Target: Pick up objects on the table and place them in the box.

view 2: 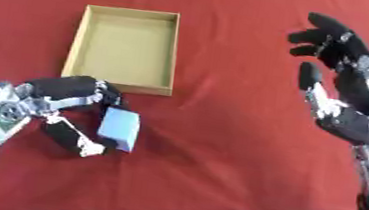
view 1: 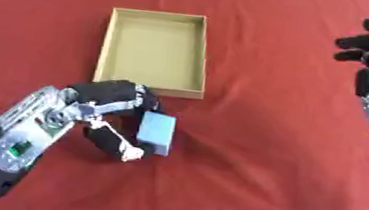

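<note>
A small light blue block (view 1: 156,132) sits on the red table just below the near end of the box. My left hand (view 1: 108,114) comes in from the lower left, its fingers above and its thumb below curled round the block's left side. The open tan cardboard box (view 1: 153,51) lies behind it with nothing visible inside. My right hand (view 2: 348,92) hovers at the right side, fingers straight and spread, holding nothing.
The red tablecloth (view 1: 263,137) covers the table; its near edge runs along the bottom of the view, with grey floor at the lower right. Some things show faintly beyond the far edge.
</note>
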You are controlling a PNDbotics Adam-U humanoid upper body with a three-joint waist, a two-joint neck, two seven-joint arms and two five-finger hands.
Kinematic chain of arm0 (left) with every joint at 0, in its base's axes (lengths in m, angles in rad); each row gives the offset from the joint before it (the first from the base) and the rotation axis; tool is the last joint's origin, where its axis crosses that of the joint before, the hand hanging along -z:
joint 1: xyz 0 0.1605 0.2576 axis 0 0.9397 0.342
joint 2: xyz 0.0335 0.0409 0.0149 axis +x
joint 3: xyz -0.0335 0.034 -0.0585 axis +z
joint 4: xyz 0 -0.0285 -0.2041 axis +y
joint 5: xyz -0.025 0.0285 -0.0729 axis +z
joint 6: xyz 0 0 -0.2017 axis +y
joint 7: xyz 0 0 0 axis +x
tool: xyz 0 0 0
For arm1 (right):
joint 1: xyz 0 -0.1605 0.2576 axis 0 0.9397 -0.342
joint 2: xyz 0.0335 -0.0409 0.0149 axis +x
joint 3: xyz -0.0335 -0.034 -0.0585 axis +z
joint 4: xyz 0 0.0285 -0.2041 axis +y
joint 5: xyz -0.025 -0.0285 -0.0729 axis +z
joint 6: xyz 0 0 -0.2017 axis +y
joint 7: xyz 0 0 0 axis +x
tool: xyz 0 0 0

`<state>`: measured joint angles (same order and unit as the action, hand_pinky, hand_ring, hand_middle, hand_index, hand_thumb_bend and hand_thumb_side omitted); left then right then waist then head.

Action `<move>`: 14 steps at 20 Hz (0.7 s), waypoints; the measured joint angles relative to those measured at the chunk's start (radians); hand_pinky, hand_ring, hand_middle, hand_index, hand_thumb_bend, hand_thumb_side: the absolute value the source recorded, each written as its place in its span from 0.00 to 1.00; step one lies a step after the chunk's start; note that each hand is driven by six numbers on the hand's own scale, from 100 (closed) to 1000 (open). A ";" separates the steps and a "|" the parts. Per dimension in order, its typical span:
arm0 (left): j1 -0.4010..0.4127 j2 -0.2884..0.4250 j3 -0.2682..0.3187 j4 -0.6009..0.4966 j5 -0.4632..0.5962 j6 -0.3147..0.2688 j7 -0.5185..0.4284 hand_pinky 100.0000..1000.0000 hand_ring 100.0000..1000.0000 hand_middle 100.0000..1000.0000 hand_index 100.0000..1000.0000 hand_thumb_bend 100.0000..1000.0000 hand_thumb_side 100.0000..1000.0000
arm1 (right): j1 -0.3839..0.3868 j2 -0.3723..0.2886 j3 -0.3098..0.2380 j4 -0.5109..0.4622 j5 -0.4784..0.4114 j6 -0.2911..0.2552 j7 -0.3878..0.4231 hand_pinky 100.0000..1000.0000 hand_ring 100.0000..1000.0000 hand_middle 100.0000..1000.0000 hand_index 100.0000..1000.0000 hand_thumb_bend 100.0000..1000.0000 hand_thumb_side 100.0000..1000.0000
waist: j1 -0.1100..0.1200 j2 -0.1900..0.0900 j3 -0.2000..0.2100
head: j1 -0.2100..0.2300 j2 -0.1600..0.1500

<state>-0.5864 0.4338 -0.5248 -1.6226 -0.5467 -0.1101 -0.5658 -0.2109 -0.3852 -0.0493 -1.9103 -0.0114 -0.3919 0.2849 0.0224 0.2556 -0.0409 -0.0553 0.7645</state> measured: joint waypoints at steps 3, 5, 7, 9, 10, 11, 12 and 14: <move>-0.004 0.017 0.020 -0.036 0.023 0.015 0.011 0.59 0.48 0.38 0.54 0.00 0.07 | 0.000 0.000 0.000 0.002 0.000 0.000 0.000 0.71 0.79 0.67 0.93 0.00 0.43 | 0.000 0.000 0.001 | -0.001 0.000; -0.020 0.034 0.042 -0.057 0.044 0.030 0.021 0.59 0.48 0.38 0.54 0.00 0.07 | 0.000 0.000 0.000 0.005 0.000 0.000 0.000 0.71 0.79 0.67 0.93 0.00 0.44 | 0.001 0.000 0.002 | -0.002 0.000; -0.042 0.052 0.067 -0.074 0.062 0.045 0.034 0.59 0.48 0.38 0.54 0.00 0.07 | 0.000 0.000 0.000 0.005 0.000 0.000 0.000 0.71 0.79 0.67 0.93 0.00 0.43 | 0.001 0.000 0.002 | -0.002 0.000; -0.057 0.067 0.087 -0.082 0.074 0.059 0.045 0.59 0.49 0.38 0.54 0.00 0.07 | 0.000 0.000 0.000 0.005 0.000 0.000 0.000 0.71 0.79 0.67 0.93 0.00 0.43 | 0.001 0.000 0.000 | -0.004 0.000; -0.064 0.073 0.096 -0.083 0.080 0.065 0.051 0.59 0.49 0.38 0.54 0.00 0.07 | 0.000 0.000 0.000 0.005 0.000 0.000 0.000 0.71 0.79 0.67 0.93 0.00 0.43 | 0.001 0.000 -0.001 | -0.004 0.000; -0.071 0.078 0.105 -0.084 0.085 0.071 0.057 0.59 0.49 0.38 0.54 0.00 0.07 | 0.000 0.000 0.000 0.005 0.000 0.000 0.000 0.71 0.79 0.67 0.93 0.00 0.43 | 0.001 0.000 -0.001 | -0.004 0.000; -0.077 0.081 0.113 -0.084 0.091 0.077 0.063 0.59 0.49 0.38 0.54 0.00 0.07 | 0.000 0.000 0.000 0.005 0.000 0.000 0.000 0.71 0.79 0.67 0.93 0.00 0.43 | 0.001 0.000 -0.001 | -0.005 0.000; -0.091 0.087 0.130 -0.079 0.098 0.089 0.078 0.59 0.49 0.38 0.54 0.00 0.07 | 0.000 0.000 0.000 0.005 0.000 0.000 0.000 0.71 0.79 0.67 0.93 0.00 0.43 | 0.001 -0.002 -0.001 | -0.006 0.000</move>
<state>-0.6771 0.5204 -0.3951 -1.7014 -0.4486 -0.0207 -0.4883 -0.2105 -0.3852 -0.0497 -1.9051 -0.0118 -0.3917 0.2853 0.0232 0.2538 -0.0420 -0.0612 0.7646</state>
